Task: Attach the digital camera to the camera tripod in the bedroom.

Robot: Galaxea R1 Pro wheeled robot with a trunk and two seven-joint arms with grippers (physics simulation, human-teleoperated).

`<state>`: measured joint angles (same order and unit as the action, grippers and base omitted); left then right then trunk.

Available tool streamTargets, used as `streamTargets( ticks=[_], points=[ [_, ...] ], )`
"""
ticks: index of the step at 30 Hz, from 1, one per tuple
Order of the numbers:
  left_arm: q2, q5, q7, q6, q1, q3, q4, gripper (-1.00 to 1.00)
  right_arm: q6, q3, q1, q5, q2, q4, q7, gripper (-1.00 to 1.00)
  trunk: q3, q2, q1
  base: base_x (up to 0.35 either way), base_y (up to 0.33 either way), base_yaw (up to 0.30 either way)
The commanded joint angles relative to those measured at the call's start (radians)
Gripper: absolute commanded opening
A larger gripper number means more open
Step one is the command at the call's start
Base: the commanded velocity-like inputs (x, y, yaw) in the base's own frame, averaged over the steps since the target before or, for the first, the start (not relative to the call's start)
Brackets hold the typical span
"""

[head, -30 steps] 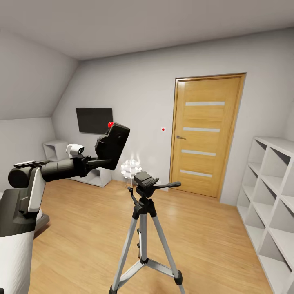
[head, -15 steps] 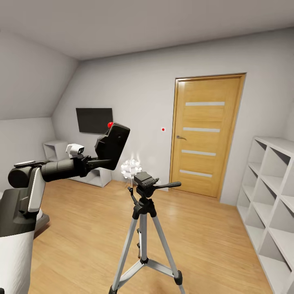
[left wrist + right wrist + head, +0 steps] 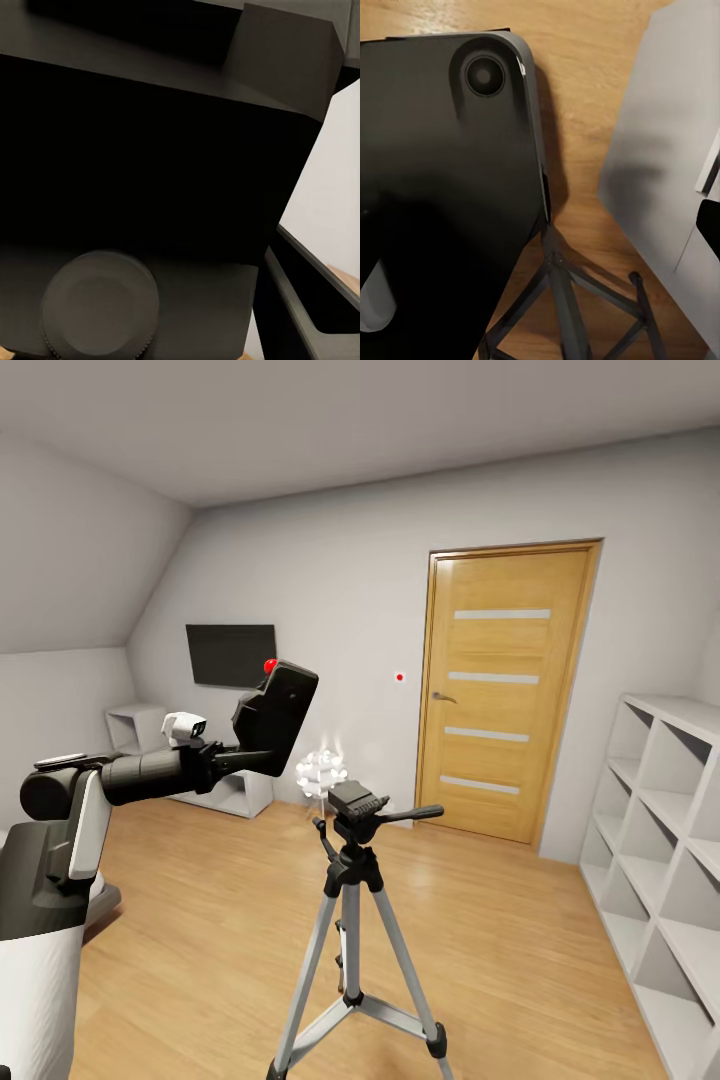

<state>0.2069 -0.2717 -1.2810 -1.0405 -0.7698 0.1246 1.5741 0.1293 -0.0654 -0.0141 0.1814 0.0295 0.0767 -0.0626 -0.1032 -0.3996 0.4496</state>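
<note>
In the head view my left arm reaches out from the left, and my left gripper is shut on the digital camera. It is a black boxy body, tilted, with a red button on top. It hangs up and to the left of the camera tripod's black pan head, apart from it. The camera tripod stands on silver legs on the wood floor, its side handle pointing right. In the left wrist view the digital camera sits close to the lens, with one dark finger beside it.
This is the bedroom: an oak door with frosted strips in the back wall, white cube shelves on the right, a black wall screen and low white cubes at the left. The right wrist view shows wood floor and a dark robot part.
</note>
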Motion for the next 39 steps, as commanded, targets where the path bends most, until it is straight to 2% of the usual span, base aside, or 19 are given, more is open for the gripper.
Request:
streamTargets(
  ticks=[1,30,34,36,39],
  points=[
    [0.0,-0.001,-0.003,-0.007,0.0,0.0,0.0,-1.0,0.006,-0.007,0.0,0.009,0.0,0.002,0.0,1.0,0.0,0.0,0.0,0.051,0.0,0.0],
    [0.0,-0.001,-0.003,-0.007,0.0,0.0,0.0,-1.0,0.05,-0.009,0.0,0.009,0.0,0.002,0.0,1.0,0.0,0.0,0.0,0.031,0.0,0.0],
    [0.0,-0.001,-0.003,-0.007,0.0,0.0,0.0,-1.0,0.07,-0.01,0.0,0.006,0.01,-0.02,-0.006,1.0,0.0,0.0,0.0,0.0,0.0,0.0],
    [-0.011,0.008,-0.002,-0.007,0.011,0.011,0.011,-1.0,0.065,-0.004,-0.011,0.018,0.022,-0.008,-0.005,1.0,0.0,0.0,0.0,0.0,0.0,0.0],
    [-0.012,0.008,-0.002,-0.007,0.028,0.019,0.028,-1.0,0.065,-0.005,-0.029,0.02,0.039,0.008,-0.005,1.0,0.0,0.0,0.0,0.0,0.0,0.0]
  ],
)
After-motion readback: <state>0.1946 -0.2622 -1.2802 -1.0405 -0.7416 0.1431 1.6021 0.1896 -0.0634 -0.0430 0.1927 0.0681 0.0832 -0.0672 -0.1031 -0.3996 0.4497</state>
